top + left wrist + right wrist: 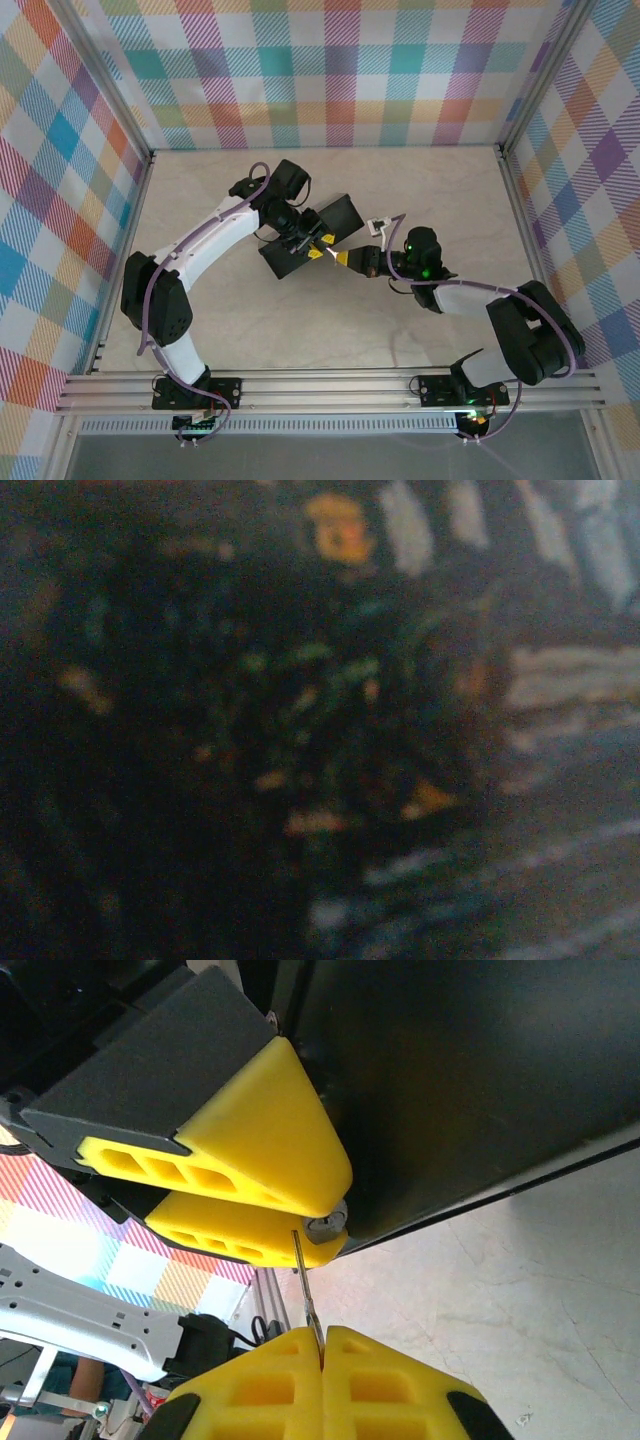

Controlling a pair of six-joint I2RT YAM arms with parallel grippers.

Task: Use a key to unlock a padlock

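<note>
In the right wrist view my right gripper (322, 1335) is shut on a thin silver key (306, 1295). The key's blade points up at the padlock (326, 1226). Of the padlock only a small grey metal end shows, pinched between the yellow fingers (265, 1130) of my left gripper (335, 1210). The key's tip sits just left of that metal end, touching or almost touching it. From above, the left gripper (320, 246) and right gripper (346, 259) meet tip to tip beside the black box (285, 260). The left wrist view is dark and too blurred to read.
The black box lies beneath the left gripper. A small white-grey item (378, 228) is attached to the right wrist. Checked walls and aluminium rails (330, 385) enclose the table.
</note>
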